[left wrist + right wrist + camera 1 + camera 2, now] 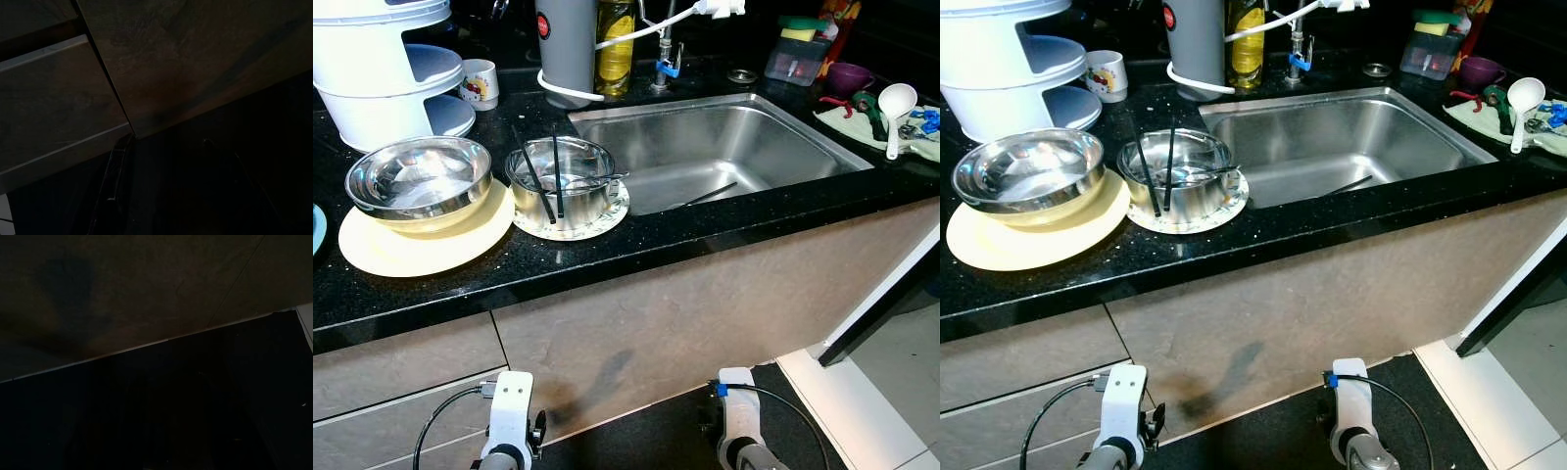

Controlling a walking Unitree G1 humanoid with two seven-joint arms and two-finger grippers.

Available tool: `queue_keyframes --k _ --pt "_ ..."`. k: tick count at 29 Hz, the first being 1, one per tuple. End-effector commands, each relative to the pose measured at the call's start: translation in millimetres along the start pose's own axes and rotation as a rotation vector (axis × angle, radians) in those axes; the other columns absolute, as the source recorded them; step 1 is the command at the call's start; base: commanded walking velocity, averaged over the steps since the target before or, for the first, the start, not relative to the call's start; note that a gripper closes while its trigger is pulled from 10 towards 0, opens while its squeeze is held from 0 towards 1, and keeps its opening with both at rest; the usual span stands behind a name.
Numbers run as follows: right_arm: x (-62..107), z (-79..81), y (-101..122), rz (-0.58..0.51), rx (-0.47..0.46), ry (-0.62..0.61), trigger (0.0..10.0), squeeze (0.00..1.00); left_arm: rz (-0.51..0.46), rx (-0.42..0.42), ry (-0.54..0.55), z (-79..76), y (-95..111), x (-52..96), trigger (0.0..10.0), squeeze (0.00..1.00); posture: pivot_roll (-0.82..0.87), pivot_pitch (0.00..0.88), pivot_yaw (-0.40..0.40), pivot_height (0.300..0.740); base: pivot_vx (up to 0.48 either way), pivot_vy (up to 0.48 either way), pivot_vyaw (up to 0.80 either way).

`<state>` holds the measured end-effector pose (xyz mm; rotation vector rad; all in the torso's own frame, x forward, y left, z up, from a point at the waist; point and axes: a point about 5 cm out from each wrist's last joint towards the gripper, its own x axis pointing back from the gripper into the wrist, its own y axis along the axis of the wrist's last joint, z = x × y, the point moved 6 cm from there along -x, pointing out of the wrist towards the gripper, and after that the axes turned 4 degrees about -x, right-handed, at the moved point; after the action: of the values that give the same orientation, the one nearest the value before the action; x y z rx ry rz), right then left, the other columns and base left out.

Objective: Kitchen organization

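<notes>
Black counter (724,230) carries a steel sink (705,147), one chopstick lying inside. Left of the sink: steel bowl (419,181) on a cream plate (421,245); beside it, a smaller steel pot (563,181) on a patterned plate, two black chopsticks (548,176) standing in it. Both arms hang low before the cabinet; left tool (112,196) and right tool: spread or pressed together, cannot tell.

Black speckled counter (724,220) — cream plate (421,245)

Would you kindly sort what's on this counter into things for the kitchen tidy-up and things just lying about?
For the job, likely:
steel bowl on cream plate
steel pot with black chopsticks
sink

Lying about:
white ladle
mug
oil bottle
</notes>
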<state>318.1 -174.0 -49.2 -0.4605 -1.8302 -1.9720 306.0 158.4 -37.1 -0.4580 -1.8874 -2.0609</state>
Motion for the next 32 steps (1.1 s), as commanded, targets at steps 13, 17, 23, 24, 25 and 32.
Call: queue_keyframes --k 13,17,23,24,25,32 --pt "2.6 2.9 -12 0.023 -0.010 0.002 10.0 0.00 0.034 0.012 0.010 4.0 -13 1.8 10.0 0.00 -0.08 0.119 -0.056 0.740 0.000 0.000 0.00" --pt "3.3 3.8 -15 0.031 -0.008 0.005 10.0 0.00 0.038 0.010 0.010 4.1 -16 2.9 10.0 0.00 -0.08 0.101 -0.059 0.740 0.000 0.000 0.00" --pt "3.8 4.7 -17 0.038 -0.004 0.009 10.0 0.00 0.041 0.007 0.008 3.4 -18 3.8 10.0 0.00 -0.08 0.094 -0.060 0.740 0.000 0.000 0.00" --pt "3.9 4.8 -17 0.039 -0.003 0.010 10.0 0.00 0.042 0.006 0.008 3.2 -19 4.0 10.0 0.00 -0.08 0.091 -0.061 0.740 0.000 0.000 0.00" --pt "3.9 4.8 -17 0.039 -0.003 0.010 10.0 0.00 0.042 0.006 0.008 3.2 -19 4.0 10.0 0.00 -0.08 0.091 -0.061 0.740 0.000 0.000 0.00" --pt "4.3 6.7 -20 0.048 -0.004 0.017 10.0 0.00 0.056 -0.002 0.008 3.3 -23 5.2 10.0 0.00 -0.08 0.083 -0.062 0.740 0.000 0.000 0.00"
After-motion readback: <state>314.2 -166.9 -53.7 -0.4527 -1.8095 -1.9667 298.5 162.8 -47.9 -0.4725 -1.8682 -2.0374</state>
